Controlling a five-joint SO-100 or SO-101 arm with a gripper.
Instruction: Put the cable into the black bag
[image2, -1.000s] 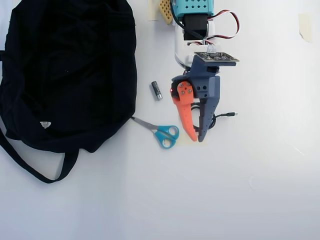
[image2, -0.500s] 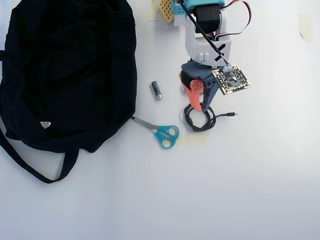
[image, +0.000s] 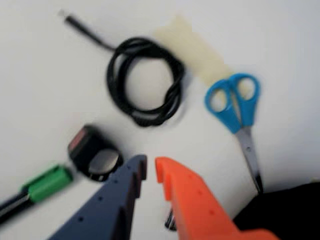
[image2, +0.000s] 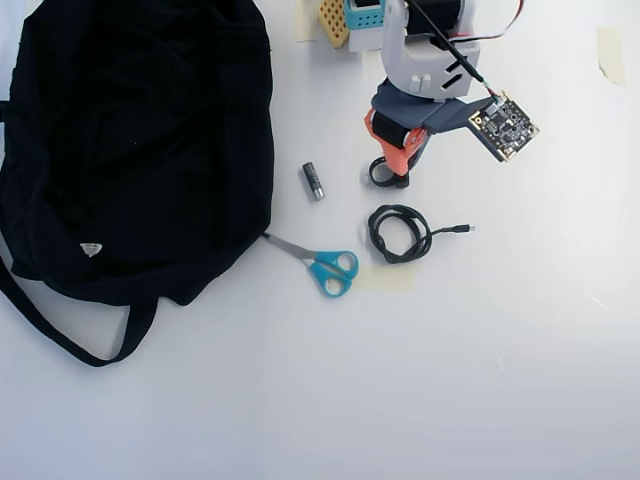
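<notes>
While the wrist view is soft and blurred throughout, we can still make out the gripper (image: 151, 169) entering from the bottom edge, its dark blue finger (image: 120, 195) and orange finger (image: 192, 200) standing a narrow gap apart with nothing between them, so it is released and empty. Both fingers are cut off by the lower edge of that view. In the overhead view we find the gripper (image2: 392, 168) largely covered by the arm's own body, and its tips are hard to separate there.

We see the cable (image: 145, 82) lying on the white table (image: 45, 90) as a loose coil, its plug end stretching toward the upper left of the wrist view. From overhead the cable (image2: 400, 233) rests just below the gripper, apart from it, with the plug pointing right. A pale strip of tape (image: 192, 47) lies partly under the coil's edge.

Blue-handled scissors (image: 237, 107) sit beside the coil, their tips running to the black bag (image: 280, 210), of which only a dark corner shows in the wrist view. Overhead, the black bag (image2: 140, 140) fills the upper left, cut by the frame's edge; its strap (image2: 60, 335) loops below. We cannot see into it.

A small black clip (image: 92, 152) lies near the blue finger, and a green-banded object (image: 47, 184) is cut off at the left.
</notes>
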